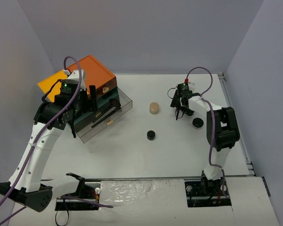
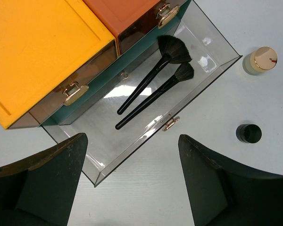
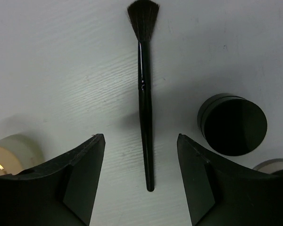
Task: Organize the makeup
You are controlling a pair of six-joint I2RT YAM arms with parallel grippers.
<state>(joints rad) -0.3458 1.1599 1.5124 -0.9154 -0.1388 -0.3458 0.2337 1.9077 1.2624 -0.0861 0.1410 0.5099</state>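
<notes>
My right gripper (image 3: 140,137) is open, low over a black-handled brush (image 3: 144,94) that lies on the white table, its handle end between my fingers, untouched. A round black compact (image 3: 233,123) sits just right of it, and a gold-lidded jar (image 3: 7,155) to the left. From the top, my right gripper (image 1: 180,109) is right of the jar (image 1: 153,108). A second black compact (image 1: 151,135) sits mid-table. My left gripper (image 2: 132,141) is open and empty above the front edge of a clear open drawer (image 2: 108,160), which holds a fan brush (image 2: 155,70) and another brush (image 2: 155,96).
The drawer cabinet with orange (image 1: 92,70) and yellow (image 1: 51,84) tops stands at the back left, its clear drawer (image 1: 125,101) pulled out. A pale round edge (image 3: 273,165) shows beside the compact. Grey walls enclose the table.
</notes>
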